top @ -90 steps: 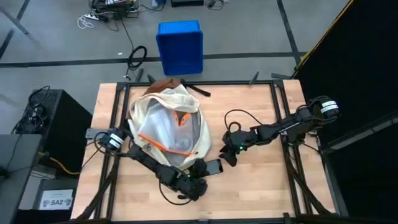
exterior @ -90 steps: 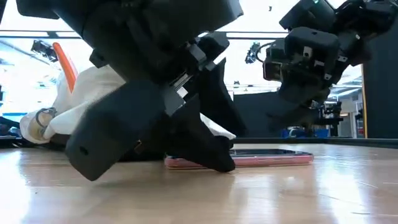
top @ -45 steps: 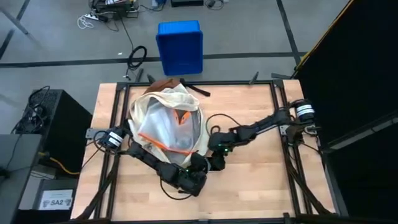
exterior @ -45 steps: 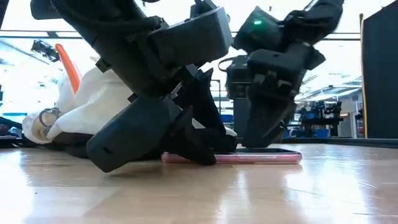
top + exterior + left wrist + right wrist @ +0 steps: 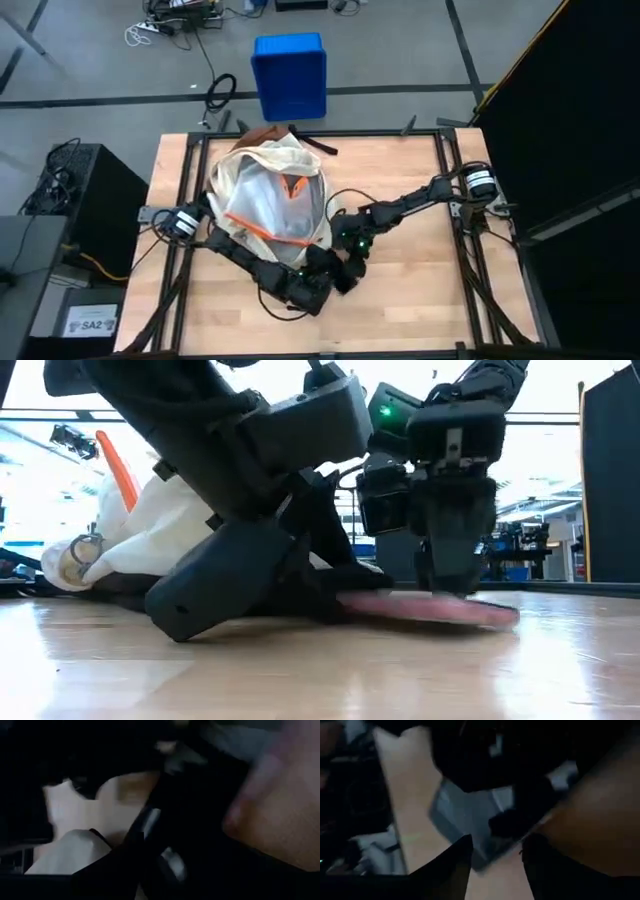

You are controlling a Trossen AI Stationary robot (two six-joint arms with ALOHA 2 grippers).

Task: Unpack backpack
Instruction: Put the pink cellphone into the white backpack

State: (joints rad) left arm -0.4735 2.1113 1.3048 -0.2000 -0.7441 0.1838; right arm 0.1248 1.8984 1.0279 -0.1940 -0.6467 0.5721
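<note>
The backpack [image 5: 268, 195] lies just behind both pincers, left [image 5: 322, 283] and right [image 5: 354, 266].

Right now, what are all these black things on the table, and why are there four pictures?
The black things are two robot arms. One picture looks down from above, one looks across from table height, and the two dark ones come from little cameras on each arm's wrist.

On the wooden table lies a big cream-white backpack, and in its open top you can see a clear pouch with an orange edge. The robot is unpacking it.

Beside the backpack's near end lies a flat pink phone-like thing. The left end effector and the right end effector meet right over it. From table height, the right one seems to press down on it and one end looks tipped up. I can't tell if either has really gripped it.
</note>
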